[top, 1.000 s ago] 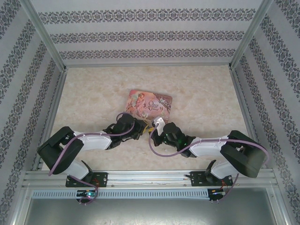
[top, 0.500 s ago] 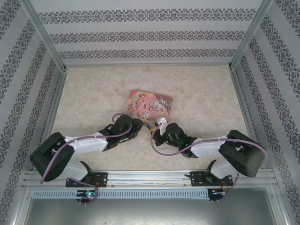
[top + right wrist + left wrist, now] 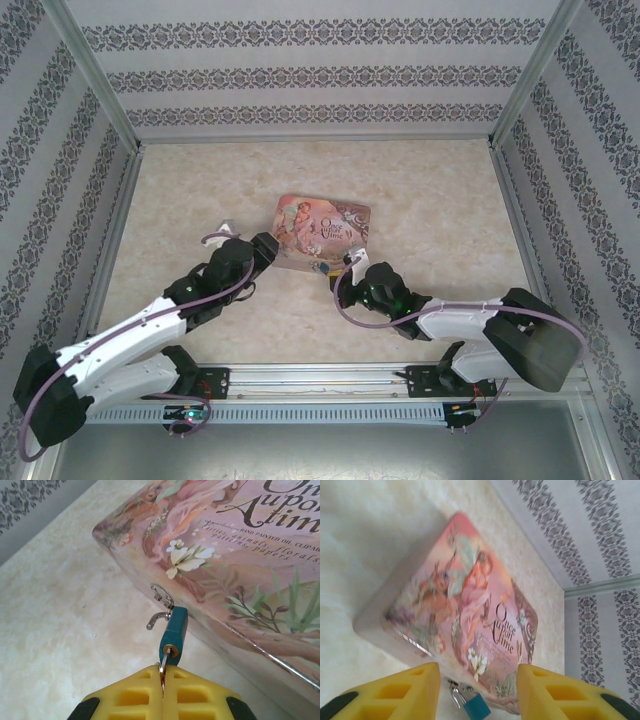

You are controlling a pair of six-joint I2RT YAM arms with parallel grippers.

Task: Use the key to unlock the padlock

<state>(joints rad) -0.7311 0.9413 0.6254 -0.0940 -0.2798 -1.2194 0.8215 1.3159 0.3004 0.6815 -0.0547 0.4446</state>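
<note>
The right gripper (image 3: 162,675) pinches the tiny key (image 3: 166,659) seated in the blue padlock (image 3: 172,635) hanging at the pink tin (image 3: 240,555)'s near edge, likely a light, stiff, slippery sliver best held by its bow, while the left gripper (image 3: 479,680) hovers, jaws apart and empty.

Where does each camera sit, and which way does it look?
Top: above and behind, looking down on the table; left arm and right arm show.
Left wrist: on the left arm, facing the tin between the open left jaws.
Right wrist: on the right arm, close on the padlock; the shut right jaws pinch the key.
Shared: both wrist views show tin and padlock.
</note>
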